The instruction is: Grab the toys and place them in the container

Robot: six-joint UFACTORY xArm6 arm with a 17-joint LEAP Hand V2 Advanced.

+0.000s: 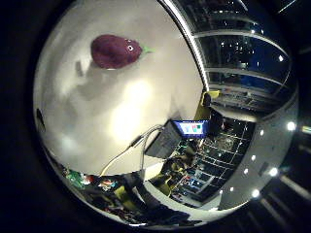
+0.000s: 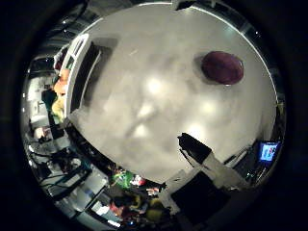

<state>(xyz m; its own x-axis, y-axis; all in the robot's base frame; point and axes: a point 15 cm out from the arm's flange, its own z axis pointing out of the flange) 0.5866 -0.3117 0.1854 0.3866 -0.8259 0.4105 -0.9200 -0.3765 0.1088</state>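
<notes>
**Eggplant toy alone on the surface, robot hand above and away from it**

You are looking down on a pale, glossy surface from the palm of the robot hand. Only a white and black block of the robot hand shows, with a dark part beside it reaching in over the surface. From these views you cannot tell whether it is released or clenched. Nothing is seen held in it.

The one toy you can make out clearly is a purple eggplant with a small green stem and a white dot near the stem end. It lies on its side on bare surface, with nothing touching it. It throws a soft shadow on the surface beside it. It takes up only a small part of either view, so it is not close to the palm.

A long box with a white rim and dark inside, which looks like the container, stands along one edge of the surface. It is well apart from the eggplant, with a wide stretch of bare surface between them. What it holds cannot be made out.

Past that edge, just beside the container, there are orange and yellow shapes, too blurred to name. A lit screen stands off another edge of the surface, in the dark room beyond.
</notes>
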